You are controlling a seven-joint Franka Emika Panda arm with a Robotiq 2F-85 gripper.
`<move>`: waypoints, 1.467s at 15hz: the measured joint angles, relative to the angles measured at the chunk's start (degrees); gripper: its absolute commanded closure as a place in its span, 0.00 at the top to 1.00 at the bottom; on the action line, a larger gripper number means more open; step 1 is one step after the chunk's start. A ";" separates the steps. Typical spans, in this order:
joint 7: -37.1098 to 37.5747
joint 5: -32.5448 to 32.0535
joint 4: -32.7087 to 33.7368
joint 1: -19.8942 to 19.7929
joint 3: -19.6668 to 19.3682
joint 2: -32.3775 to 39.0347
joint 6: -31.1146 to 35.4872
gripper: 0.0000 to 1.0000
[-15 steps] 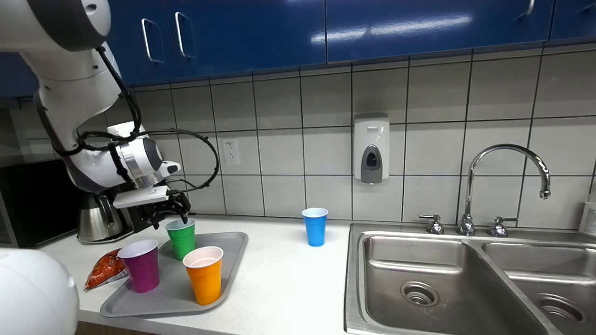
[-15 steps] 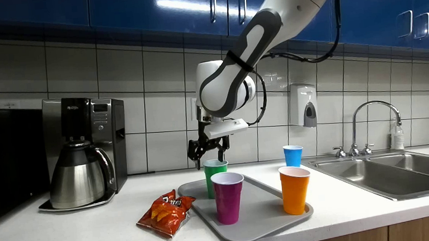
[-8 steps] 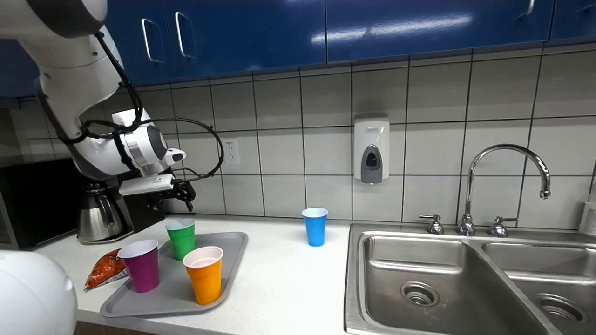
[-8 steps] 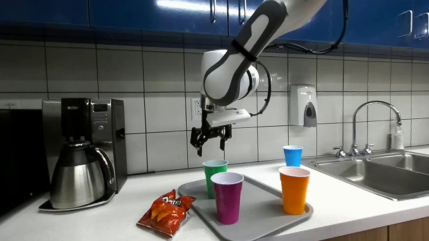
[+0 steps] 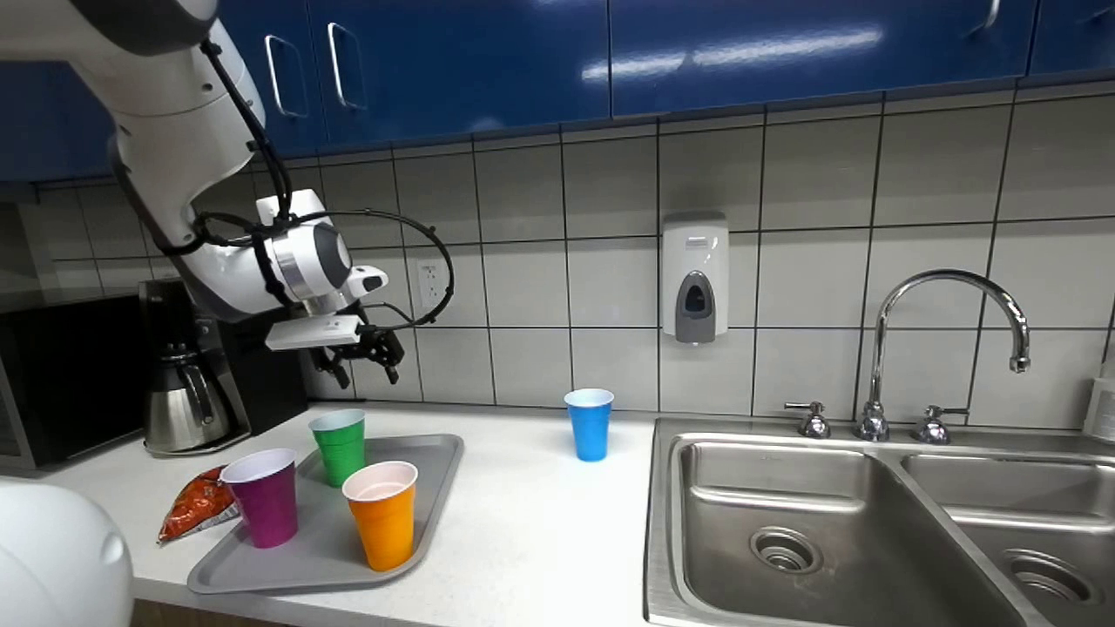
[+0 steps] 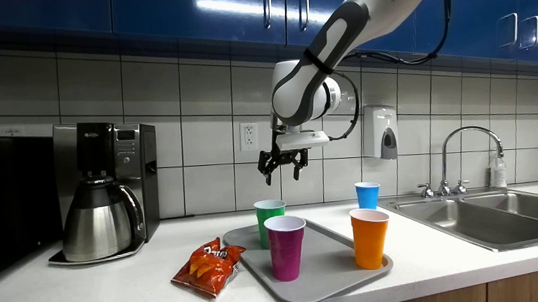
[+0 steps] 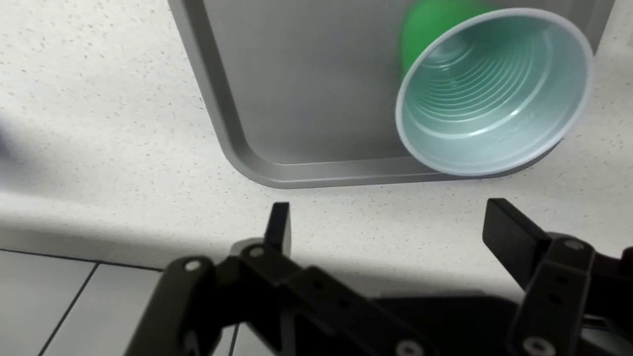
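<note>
A: Find the gripper (image 6: 282, 177) in both exterior views. Gripping anything?

B: No. Spread wide, with bare air between the fingertips (image 7: 509, 237); pointing down, touching nothing.

A: Nearest to what?

B: To the green cup (image 5: 340, 448). Hanging above it, clearly apart, and a little toward the sink (image 5: 664, 522).

A: So which way from gripper to cup?

B: Down, and slightly away from the sink. Perhaps also out from the tiled wall (image 7: 39, 291): shows in the wrist view beyond the fingertips, on the side opposite the tiles. Hard to judge that depth, though, from the exterior views.

A: Upright or tipped?

B: Upright, with a vertical long axis. Standing on the grey tray (image 6: 325, 252), near its wall-side edge, toward the corner farther from the sink.

A: Sharing that tray with what?

B: With a purple cup (image 6: 286, 253) nearer the front of the counter (image 6: 126, 292), and an orange cup (image 5: 383, 518) at the sink-side front corner. Add a red chip bag (image 6: 211, 268) just beside the tray, and a blue cup (image 5: 590, 427) apart, between tray and sink.
</note>
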 measured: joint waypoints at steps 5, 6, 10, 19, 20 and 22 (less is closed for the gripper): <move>-0.33 2.50 0.21 -3.62 -0.99 -0.07 0.00 1.00; -0.43 3.00 0.27 -4.33 -1.18 -0.08 0.00 1.00; -0.86 3.97 0.69 -6.54 -2.51 -0.08 0.00 1.00; -3.75 5.41 1.52 -11.51 -4.94 0.64 -0.15 1.00; -4.28 5.91 1.80 -12.09 -5.02 0.89 -0.19 1.00; -5.49 6.84 2.69 -13.12 -5.28 1.61 -0.30 1.00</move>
